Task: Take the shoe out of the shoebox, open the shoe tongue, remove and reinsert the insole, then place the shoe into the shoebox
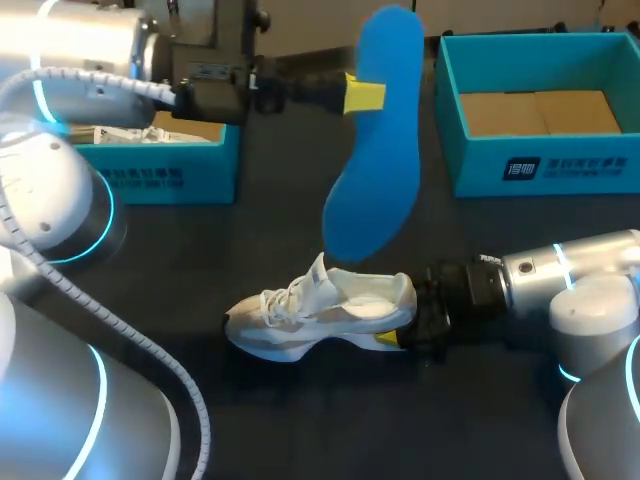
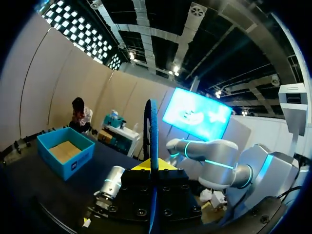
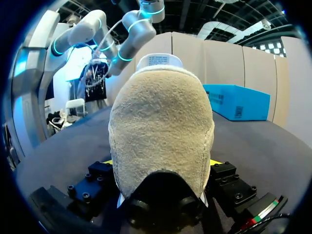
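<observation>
My left gripper (image 1: pixel 364 95) is held high above the table, shut on the upper part of a blue insole (image 1: pixel 375 150) that hangs down over the shoe. In the left wrist view the insole (image 2: pixel 151 141) stands edge-on between the yellow fingertips of this gripper (image 2: pixel 152 168). The white shoe (image 1: pixel 320 308) lies on the dark table, toe to the left. My right gripper (image 1: pixel 398 325) grips its heel from both sides. In the right wrist view the beige heel of the shoe (image 3: pixel 161 122) fills the space between the fingers of this gripper (image 3: pixel 162 163).
A teal shoebox (image 1: pixel 165 170) with something white in it stands at the back left. A second teal box (image 1: pixel 545 165) with a cardboard floor stands at the back right; it shows as the teal box (image 2: pixel 66 152) in the left wrist view.
</observation>
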`<state>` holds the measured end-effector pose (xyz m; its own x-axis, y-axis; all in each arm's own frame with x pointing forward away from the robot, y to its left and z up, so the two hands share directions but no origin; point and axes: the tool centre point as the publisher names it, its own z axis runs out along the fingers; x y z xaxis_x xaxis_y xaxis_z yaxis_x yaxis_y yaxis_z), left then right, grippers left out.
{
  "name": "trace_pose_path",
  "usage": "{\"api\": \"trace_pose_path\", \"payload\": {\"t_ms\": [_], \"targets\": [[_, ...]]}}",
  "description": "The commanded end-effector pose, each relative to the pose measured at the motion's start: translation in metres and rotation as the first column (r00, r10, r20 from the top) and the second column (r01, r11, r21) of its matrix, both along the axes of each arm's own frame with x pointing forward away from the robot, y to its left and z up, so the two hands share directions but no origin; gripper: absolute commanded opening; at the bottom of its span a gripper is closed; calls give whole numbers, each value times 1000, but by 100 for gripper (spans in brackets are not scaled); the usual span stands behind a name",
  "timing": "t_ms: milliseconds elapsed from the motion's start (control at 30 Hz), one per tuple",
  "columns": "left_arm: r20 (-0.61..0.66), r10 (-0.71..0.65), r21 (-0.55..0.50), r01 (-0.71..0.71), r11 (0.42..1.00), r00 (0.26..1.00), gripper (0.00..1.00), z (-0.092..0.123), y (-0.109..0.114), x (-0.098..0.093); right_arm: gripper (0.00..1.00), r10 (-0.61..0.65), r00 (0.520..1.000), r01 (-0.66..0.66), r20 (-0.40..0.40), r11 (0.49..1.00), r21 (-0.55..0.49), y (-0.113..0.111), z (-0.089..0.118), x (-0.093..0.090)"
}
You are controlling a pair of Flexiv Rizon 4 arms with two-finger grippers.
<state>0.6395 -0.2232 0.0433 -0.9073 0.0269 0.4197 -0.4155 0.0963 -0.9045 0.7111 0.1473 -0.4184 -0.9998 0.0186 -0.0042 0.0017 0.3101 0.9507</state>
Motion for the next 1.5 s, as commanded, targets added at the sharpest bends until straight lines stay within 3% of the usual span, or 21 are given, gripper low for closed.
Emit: {"api": "trace_pose_path", "payload": {"t_ms": [33, 267, 800, 1100, 1500], "targets": [[24, -10, -61, 11, 998, 1000, 0, 1, 25, -10, 0, -1, 1000, 1, 0, 1000, -4, 2, -1, -1], [49, -10, -119, 16, 993, 999, 0, 26, 44, -12, 0, -1, 1000, 1, 0, 1000, -4, 2, -1, -1], [49, -10, -119, 16, 993, 999, 0, 26, 44, -12, 0, -1, 1000, 1, 0, 1000, -4, 2, -1, -1], [122, -21, -118, 36, 992, 992, 0, 44, 62, -28, 0, -1, 1000, 1, 0, 1000, -4, 2, -1, -1], [62, -61, -96, 67, 993, 996, 0, 51, 72, -44, 0, -1, 1000, 1, 0, 1000, -4, 2, -1, -1]]}}
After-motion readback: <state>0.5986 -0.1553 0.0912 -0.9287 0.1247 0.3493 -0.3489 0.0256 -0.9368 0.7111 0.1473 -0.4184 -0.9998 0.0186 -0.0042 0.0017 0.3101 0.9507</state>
